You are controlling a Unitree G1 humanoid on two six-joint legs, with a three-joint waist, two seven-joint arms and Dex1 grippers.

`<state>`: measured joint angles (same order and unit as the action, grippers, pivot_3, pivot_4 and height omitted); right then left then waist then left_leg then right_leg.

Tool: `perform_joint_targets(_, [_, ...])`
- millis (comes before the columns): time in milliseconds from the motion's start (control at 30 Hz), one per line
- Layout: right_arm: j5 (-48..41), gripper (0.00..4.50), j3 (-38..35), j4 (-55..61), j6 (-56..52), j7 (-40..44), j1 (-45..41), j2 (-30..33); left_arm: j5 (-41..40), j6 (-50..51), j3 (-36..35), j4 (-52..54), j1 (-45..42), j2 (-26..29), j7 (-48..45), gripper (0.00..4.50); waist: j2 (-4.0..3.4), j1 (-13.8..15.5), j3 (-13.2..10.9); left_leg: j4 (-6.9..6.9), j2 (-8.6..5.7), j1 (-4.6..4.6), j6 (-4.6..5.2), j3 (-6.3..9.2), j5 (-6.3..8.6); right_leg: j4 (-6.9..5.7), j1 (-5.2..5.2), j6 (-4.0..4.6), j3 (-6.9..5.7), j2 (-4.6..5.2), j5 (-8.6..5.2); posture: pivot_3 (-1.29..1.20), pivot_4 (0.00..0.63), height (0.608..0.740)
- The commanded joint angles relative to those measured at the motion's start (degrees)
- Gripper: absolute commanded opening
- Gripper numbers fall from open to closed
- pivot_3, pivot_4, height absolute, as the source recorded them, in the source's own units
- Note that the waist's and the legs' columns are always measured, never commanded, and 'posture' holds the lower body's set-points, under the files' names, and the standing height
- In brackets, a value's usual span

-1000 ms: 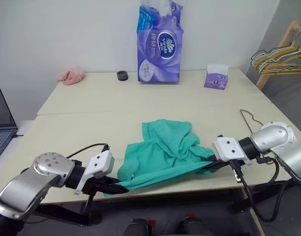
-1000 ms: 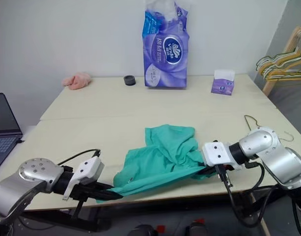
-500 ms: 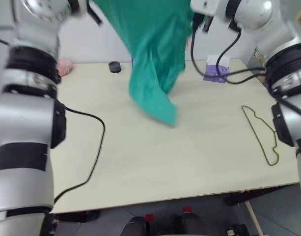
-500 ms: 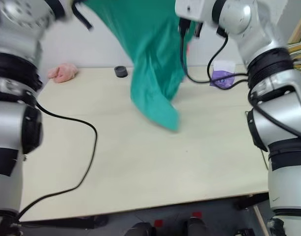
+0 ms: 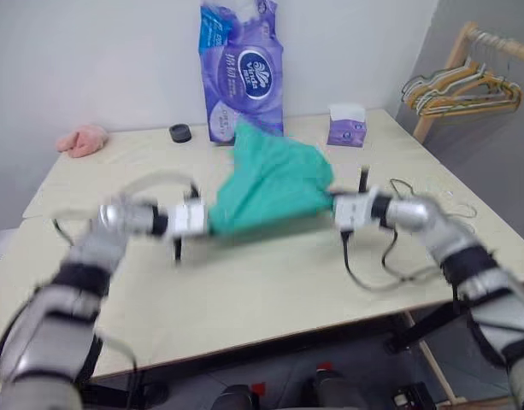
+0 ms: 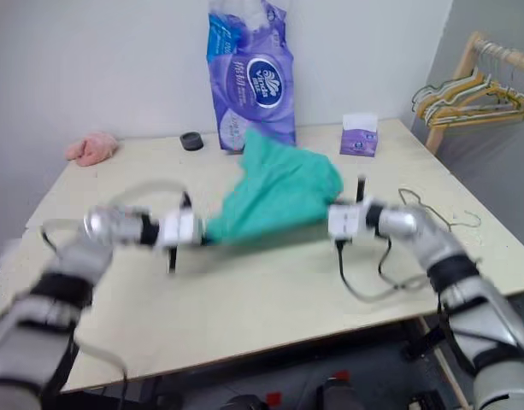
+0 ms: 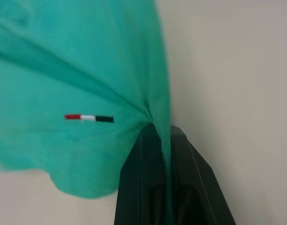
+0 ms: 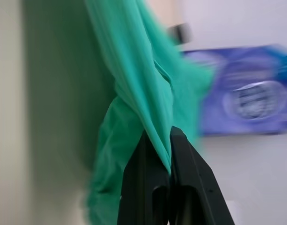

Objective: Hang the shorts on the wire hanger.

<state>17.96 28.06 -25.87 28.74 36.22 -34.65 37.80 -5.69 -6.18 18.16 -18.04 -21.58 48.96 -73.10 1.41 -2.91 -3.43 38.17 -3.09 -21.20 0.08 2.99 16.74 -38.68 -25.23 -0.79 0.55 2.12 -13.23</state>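
Pinching the shorts [image 5: 270, 186] between left end effector [image 7: 165, 140] and right end effector [image 8: 168, 140] above the surface [image 5: 270, 282]; risking slippage, cloth bunching short of the wire hanger [image 5: 415, 191].

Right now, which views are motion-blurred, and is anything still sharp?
Both eye views: arms and shorts smeared, the table and purple tissue pack only softened. Left wrist view: left pincer and cloth fairly crisp. Right wrist view: right pincer sharp, background pack streaked.
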Motion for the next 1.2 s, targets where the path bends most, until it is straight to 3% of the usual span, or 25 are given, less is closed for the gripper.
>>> perform_joint_targets(33, [-3.2, 0.04, -6.7, 12.9, -9.1, 6.1, 4.0, 6.8, -1.7, 11.3, -3.8, 13.2, 7.5, 8.4, -2.4, 0.0, -0.01, 1.1, 0.0, 0.13, -0.01, -0.04, -0.01, 0.01, 0.02, -0.12, -0.03, -0.04, 0.01, 0.01, -0.03, 0.05, 0.019, 0.74])
perform_joint_targets(100, [-4.2, 0.04, -7.1, 18.2, -12.2, 9.2, 7.2, 8.5, -2.6, 14.3, -4.2, 16.8, 9.2, 9.4, -1.7, 0.0, -0.11, 1.7, 0.0, 0.19, -0.1, 0.22, 0.06, -0.08, 0.08, -0.16, 0.21, -0.07, 0.11, 0.03, -0.03, 0.04, 0.009, 0.74])
perform_joint_targets(267, [-9.3, 0.04, -7.7, 31.5, -22.0, 18.7, 14.1, 13.5, -4.2, 17.9, -4.3, 21.9, 11.3, 10.7, -3.2, 0.0, -0.09, 4.2, 0.2, -0.04, -0.09, 1.86, 0.48, 0.07, 0.42, 0.76, 2.24, -0.57, -0.2, -0.13, -0.5, 0.03, 0.003, 0.74])
perform_joint_targets(533, [-14.7, 0.04, -9.3, 43.4, -32.7, 28.5, 18.9, 21.0, -8.5, 21.6, -4.9, 28.9, 15.8, 12.7, -5.8, 0.0, -0.07, 4.3, 0.2, 0.08, -0.1, 1.65, 0.49, -0.05, 0.5, 0.82, 2.06, -0.6, -0.04, 0.02, -0.39, 0.03, 0.006, 0.74])
perform_joint_targets(767, [-16.3, 0.04, -8.0, 47.5, -37.0, 32.8, 20.0, 21.9, -10.3, 25.0, -4.2, 33.5, 18.7, 12.6, -5.0, 0.0, -0.06, 4.3, 0.2, 0.06, -0.04, 1.65, 0.43, -0.06, 0.53, 0.85, 2.06, -0.65, -0.06, -0.03, -0.46, 0.03, 0.009, 0.74])
perform_joint_targets(833, [-17.2, 0.0, -8.3, 48.8, -38.4, 34.2, 20.5, 22.5, -11.0, 27.1, -4.4, 34.6, 18.8, 12.5, -4.8, 0.46, -0.06, 4.3, 0.2, 0.06, -0.05, 1.65, 0.44, -0.06, 0.53, 0.86, 2.07, -0.65, -0.06, -0.02, -0.46, 0.03, 0.012, 0.74])
perform_joint_targets(1067, [-17.9, 2.23, -9.2, 50.0, -39.0, 36.7, 20.5, 24.0, -11.7, 30.3, -4.4, 37.7, 19.2, 12.6, -4.6, 2.32, -0.03, 4.3, 0.2, 0.06, -0.03, 1.65, 0.43, -0.05, 0.54, 0.91, 2.08, -0.67, -0.1, -0.02, -0.46, 0.04, 0.012, 0.74])
perform_joint_targets(1200, [-25.8, 3.6, -17.5, 50.3, -45.1, 36.3, 19.7, 23.8, -14.7, 32.7, -6.7, 39.2, 17.5, 9.9, -2.4, 3.51, -0.05, 4.4, 0.2, 0.05, -0.03, 1.64, 0.43, -0.05, 0.54, 0.91, 2.07, -0.67, -0.09, -0.02, -0.46, 0.03, 0.012, 0.74])
